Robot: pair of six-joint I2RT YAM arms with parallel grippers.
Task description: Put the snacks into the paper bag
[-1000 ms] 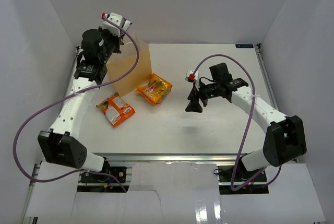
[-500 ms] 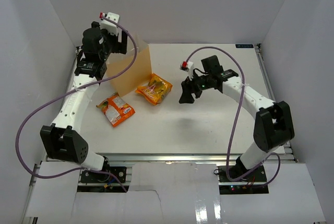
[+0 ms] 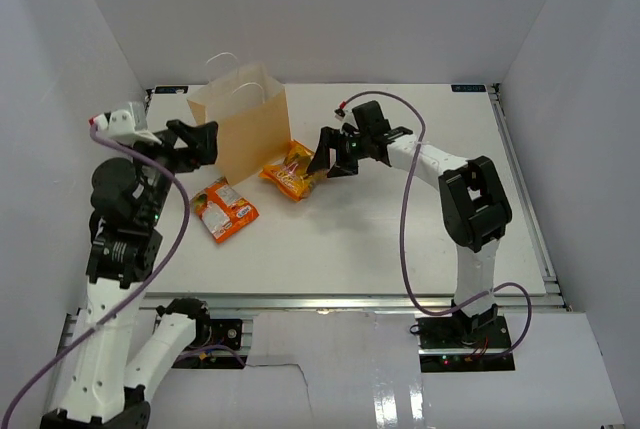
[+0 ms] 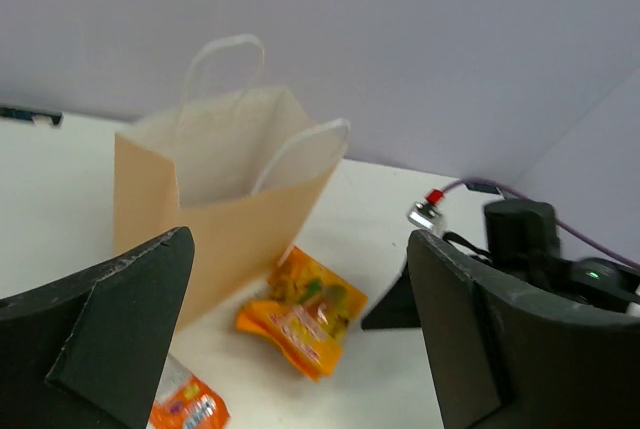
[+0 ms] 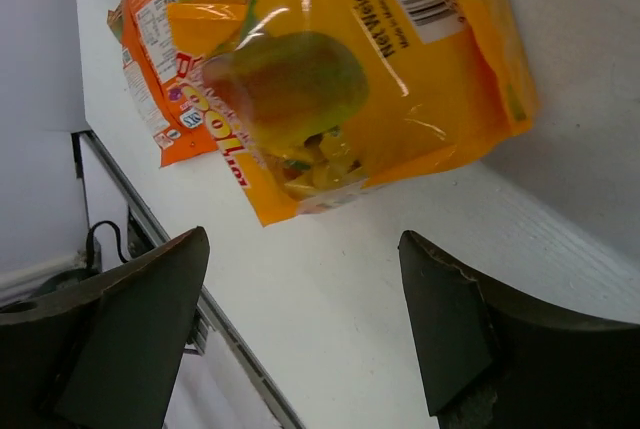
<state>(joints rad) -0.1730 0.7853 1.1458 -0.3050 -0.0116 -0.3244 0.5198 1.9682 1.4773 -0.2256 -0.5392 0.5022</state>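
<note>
The tan paper bag (image 3: 245,124) (image 4: 220,214) stands upright at the back left, its mouth open. Its inside is partly hidden. A yellow-orange snack (image 3: 296,171) (image 4: 305,314) (image 5: 370,79) lies flat just right of the bag's base. An orange snack (image 3: 226,209) (image 4: 185,411) (image 5: 150,69) lies in front of the bag. My left gripper (image 3: 203,142) (image 4: 300,349) hangs open and empty, left of the bag and raised. My right gripper (image 3: 322,157) (image 5: 310,319) is open, low over the table, just right of the yellow-orange snack and apart from it.
White walls close in the table (image 3: 400,229) on the left, back and right. The right arm (image 3: 440,164) reaches across the middle of the table. A purple cable (image 3: 408,249) loops from it over the front. The metal front rail (image 3: 330,299) marks the near edge.
My left gripper has opened and pulled back from above the bag to its left. My right gripper has swung left to the yellow-orange snack and opened wider.
</note>
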